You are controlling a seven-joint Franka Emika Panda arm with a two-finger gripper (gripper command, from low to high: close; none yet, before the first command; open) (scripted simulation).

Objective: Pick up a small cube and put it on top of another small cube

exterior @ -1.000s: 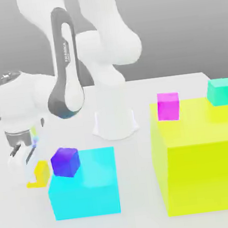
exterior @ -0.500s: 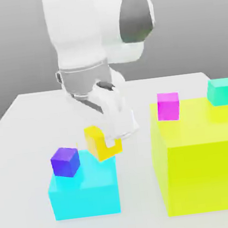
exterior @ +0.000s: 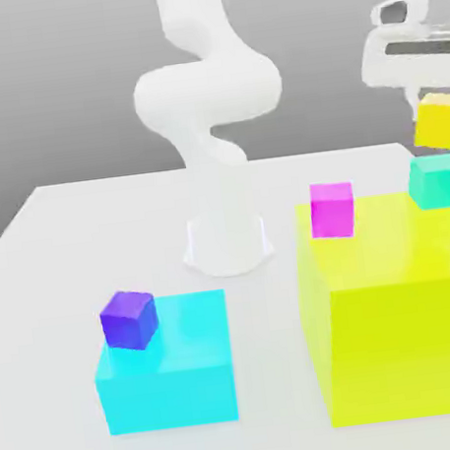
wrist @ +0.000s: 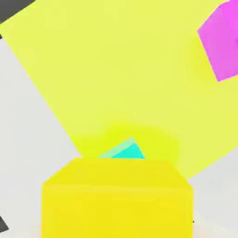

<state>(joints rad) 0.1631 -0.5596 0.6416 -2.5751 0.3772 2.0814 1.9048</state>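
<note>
Gripper is high at the exterior view's right, its fingers closed on the small yellow cube, which hangs in the air clear of any support. Below it sits the small teal-green cube, resting on top of the large yellow-green block near that block's far right corner. In the exterior view the yellow cube hangs just above the teal one with a visible gap, and seems set slightly toward the view's right of it. In the hand view the yellow cube covers most of the teal cube, leaving only a sliver of teal past its edge, so the two are probably not yet squarely lined up. Step in hand, as I read it: final alignment, then lowering. To do it well, centre the carried cube over the teal top first, keep its faces parallel, descend slowly and straight, and release only once the faces touch. The small magenta cube on the same block stands well apart, no obstacle. The small purple cube sits on the large cyan block, on the tabletop near its front left.
</note>
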